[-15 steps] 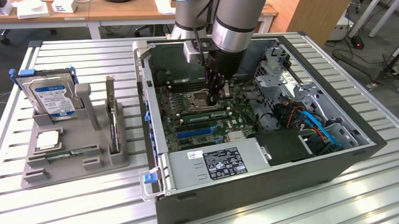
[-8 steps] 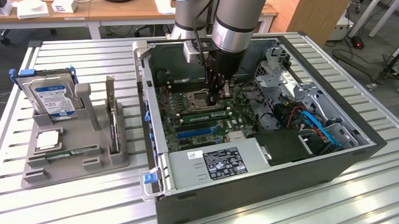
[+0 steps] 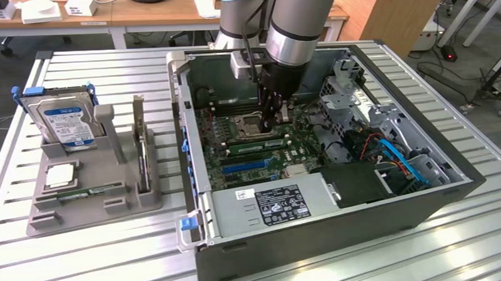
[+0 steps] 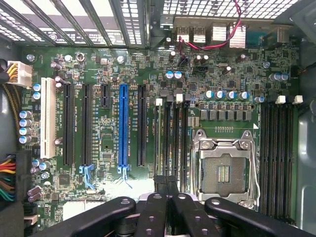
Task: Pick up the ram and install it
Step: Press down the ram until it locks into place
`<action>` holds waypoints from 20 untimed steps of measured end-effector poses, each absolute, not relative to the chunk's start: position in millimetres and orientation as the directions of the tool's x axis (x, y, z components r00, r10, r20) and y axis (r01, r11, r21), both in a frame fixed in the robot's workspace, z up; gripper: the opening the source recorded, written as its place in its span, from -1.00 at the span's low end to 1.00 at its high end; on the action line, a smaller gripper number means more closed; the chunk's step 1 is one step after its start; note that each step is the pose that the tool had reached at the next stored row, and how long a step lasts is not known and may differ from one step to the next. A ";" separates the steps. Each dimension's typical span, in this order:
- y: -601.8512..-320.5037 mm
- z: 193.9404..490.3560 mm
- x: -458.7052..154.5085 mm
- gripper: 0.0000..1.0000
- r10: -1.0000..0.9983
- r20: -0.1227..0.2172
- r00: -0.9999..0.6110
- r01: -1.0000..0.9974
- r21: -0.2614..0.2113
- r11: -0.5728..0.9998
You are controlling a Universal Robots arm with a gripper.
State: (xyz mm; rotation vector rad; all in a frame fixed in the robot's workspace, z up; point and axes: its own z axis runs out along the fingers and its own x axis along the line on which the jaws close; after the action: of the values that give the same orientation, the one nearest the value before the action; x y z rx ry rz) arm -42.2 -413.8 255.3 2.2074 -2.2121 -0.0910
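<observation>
My gripper hangs inside the open computer case, low over the motherboard. It is just beside the empty processor socket. In the wrist view its black fingertips are pressed together, with nothing showing between them. They sit over the near end of the memory slots. In the exterior view the ram, a long green stick, lies along that slot bank, below the gripper. In the wrist view I cannot tell the ram apart from the slots.
A grey fixture stands on the slatted table at the exterior view's left. It holds a hard drive, a square processor chip, an upright thin board and a thin green strip. The power supply and blue cables crowd the case.
</observation>
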 end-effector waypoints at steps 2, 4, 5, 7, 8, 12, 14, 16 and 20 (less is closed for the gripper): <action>-413.8 255.1 -42.2 -0.81 -0.999 -0.030 -0.011 -0.999 0.052 0.010; -413.8 254.8 -42.2 -0.81 -0.999 -0.030 -0.031 -0.998 0.052 0.030; -413.8 254.6 -42.2 -0.81 -0.998 -0.030 -0.047 -0.998 0.052 0.046; -413.7 254.1 -42.1 -0.81 -0.996 -0.030 -0.083 -0.995 0.052 0.081; -413.7 253.8 -42.1 -0.81 -0.994 -0.031 -0.101 -0.994 0.052 0.099; -413.8 253.0 -42.2 -0.81 -0.984 -0.030 -0.173 -0.984 0.052 0.172; -413.8 252.5 -42.2 -0.81 -0.977 -0.030 -0.210 -0.977 0.052 0.208; -413.8 252.1 -42.2 -0.81 -0.969 -0.030 -0.245 -0.969 0.052 0.243; -413.8 251.2 -42.2 -0.81 -0.949 -0.030 -0.315 -0.948 0.052 0.313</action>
State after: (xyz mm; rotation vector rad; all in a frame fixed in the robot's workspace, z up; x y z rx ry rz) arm -42.2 -413.8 251.2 1.8348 -2.5413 -0.0938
